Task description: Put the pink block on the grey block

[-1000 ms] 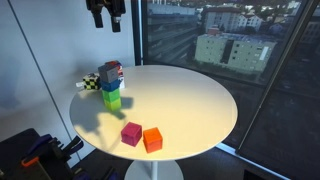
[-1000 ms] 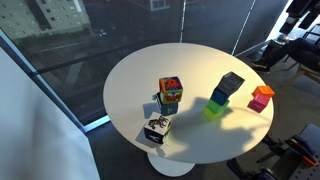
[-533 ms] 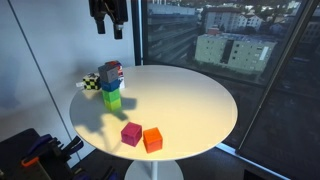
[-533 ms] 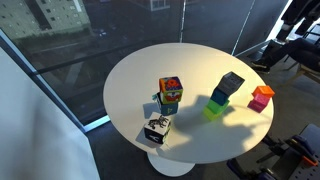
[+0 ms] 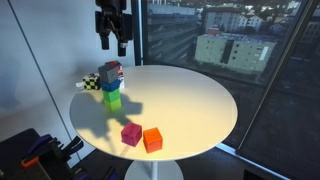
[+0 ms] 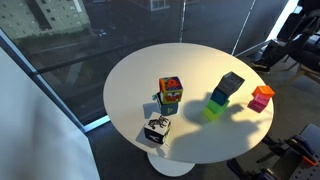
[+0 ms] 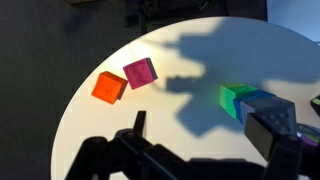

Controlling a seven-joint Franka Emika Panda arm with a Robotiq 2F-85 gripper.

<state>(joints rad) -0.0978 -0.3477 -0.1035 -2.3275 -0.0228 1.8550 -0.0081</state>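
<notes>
The pink block (image 5: 131, 133) lies on the round white table next to an orange cube (image 5: 152, 139); it also shows in the other exterior view (image 6: 258, 103) and in the wrist view (image 7: 139, 72). The grey block (image 5: 107, 74) tops a stack on a blue and a lime-green cube (image 5: 113, 101); it shows in both exterior views (image 6: 231, 82) and, close up, in the wrist view (image 7: 272, 133). My gripper (image 5: 112, 42) hangs open and empty high above the table, well above the stack. In the wrist view its dark fingers (image 7: 212, 140) frame the bottom edge.
A multicoloured cube (image 6: 170, 93) and a black-and-white checkered block (image 6: 157, 128) stand near the stack. The white table (image 5: 190, 100) ends in a rounded edge. Glass windows stand close behind it. Dark equipment sits beside the table (image 5: 30, 150).
The gripper has come down and shifted slightly toward the table in the exterior view. The blocks have not moved.
</notes>
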